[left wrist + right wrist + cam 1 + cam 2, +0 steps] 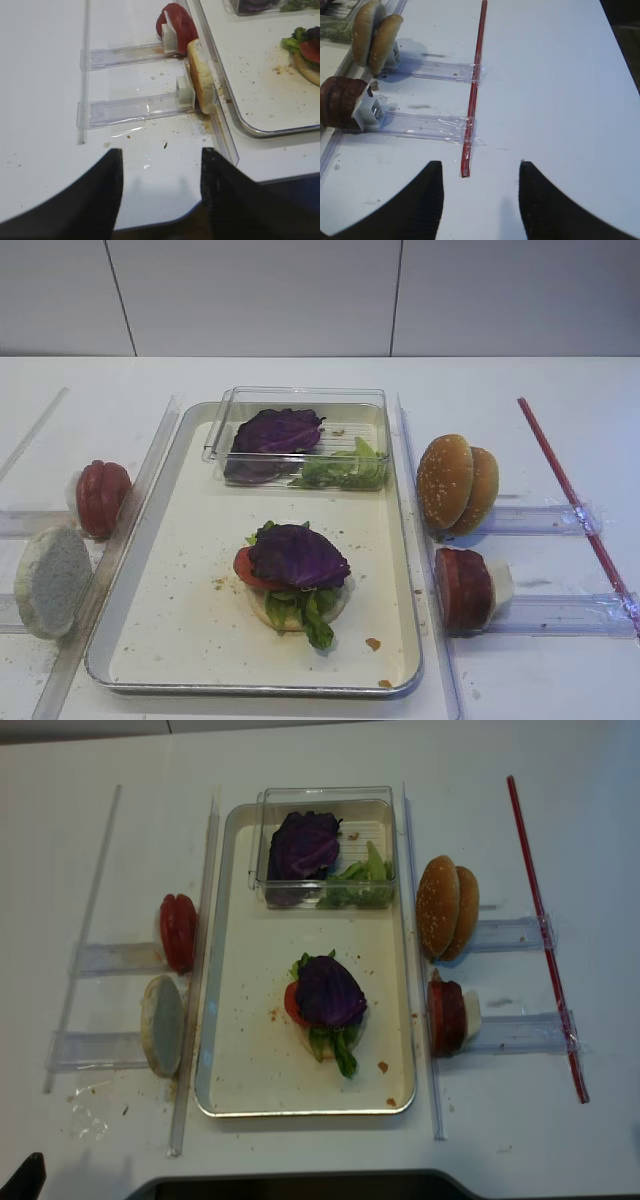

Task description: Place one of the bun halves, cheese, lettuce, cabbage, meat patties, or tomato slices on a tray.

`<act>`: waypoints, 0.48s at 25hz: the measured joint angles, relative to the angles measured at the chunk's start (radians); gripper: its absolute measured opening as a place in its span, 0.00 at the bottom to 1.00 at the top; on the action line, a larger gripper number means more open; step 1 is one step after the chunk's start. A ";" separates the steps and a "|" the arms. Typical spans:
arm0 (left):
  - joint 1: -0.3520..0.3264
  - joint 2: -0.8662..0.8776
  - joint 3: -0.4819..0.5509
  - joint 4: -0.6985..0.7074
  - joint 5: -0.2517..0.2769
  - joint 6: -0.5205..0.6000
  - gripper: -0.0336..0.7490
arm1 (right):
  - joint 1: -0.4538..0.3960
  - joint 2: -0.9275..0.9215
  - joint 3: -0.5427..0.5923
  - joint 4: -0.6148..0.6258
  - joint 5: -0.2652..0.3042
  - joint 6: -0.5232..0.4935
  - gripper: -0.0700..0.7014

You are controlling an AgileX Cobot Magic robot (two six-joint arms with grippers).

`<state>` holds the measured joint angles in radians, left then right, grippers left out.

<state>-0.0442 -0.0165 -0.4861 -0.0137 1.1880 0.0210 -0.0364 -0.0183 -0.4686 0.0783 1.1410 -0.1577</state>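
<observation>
I am seeing the left hand [160,195] and the right hand [479,200] both hanging spread and empty over bare tabletop [300,375], each well apart from the tray [180,570]. On the tray a stack is sitting: pale bun half [262,606], lettuce [312,618], tomato slice [247,567], cabbage [298,554] on top. More cabbage and lettuce are lying in the clear box [300,400] at the tray's far end; sesame buns [456,483] and meat patties [462,589] are standing in racks to the right.
</observation>
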 joint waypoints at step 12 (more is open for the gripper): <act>0.000 0.000 0.000 0.000 0.000 0.000 0.47 | 0.000 0.000 0.000 0.000 0.000 0.000 0.59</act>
<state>-0.0442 -0.0165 -0.4861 -0.0137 1.1880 0.0210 -0.0364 -0.0183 -0.4686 0.0783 1.1410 -0.1577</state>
